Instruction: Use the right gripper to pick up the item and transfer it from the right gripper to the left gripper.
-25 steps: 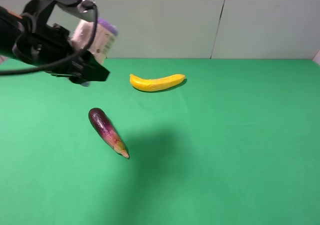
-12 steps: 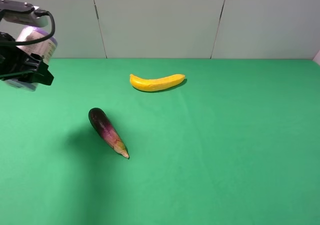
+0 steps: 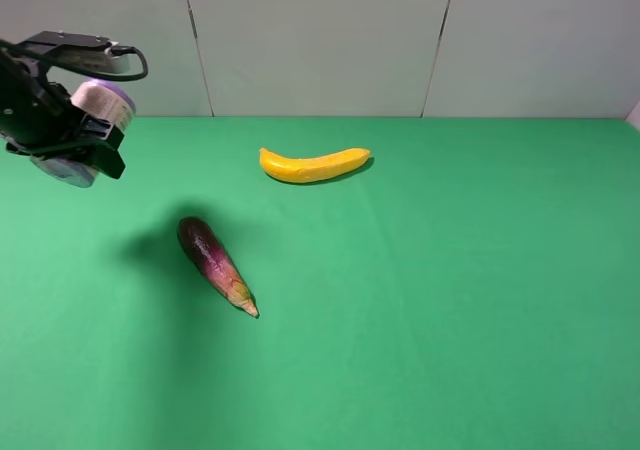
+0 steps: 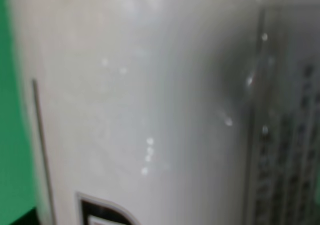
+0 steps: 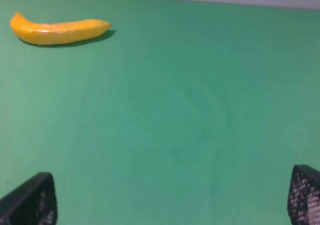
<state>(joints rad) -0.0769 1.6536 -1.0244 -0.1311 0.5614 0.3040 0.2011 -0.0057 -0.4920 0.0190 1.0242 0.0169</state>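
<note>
The can [image 3: 100, 103], whitish label with purple ends, is held tilted in the air at the far left, above the green table. My left gripper [image 3: 88, 122] is shut on it, its black fingers around the can's middle. In the left wrist view the can's label [image 4: 150, 110] fills the frame, very close and blurred. My right gripper [image 5: 167, 200] is out of the exterior view. In its wrist view its two black fingertips [image 5: 30, 202] stand wide apart, open and empty over bare green table.
A yellow banana [image 3: 313, 164] lies at the back middle of the table and also shows in the right wrist view [image 5: 59, 30]. A dark purple eggplant [image 3: 215, 263] lies left of centre. A grey wall [image 3: 400, 40] stands behind the table.
The left gripper carried the can from the upper left further left, then came back slightly right and lower. Banana and eggplant have not moved.
</note>
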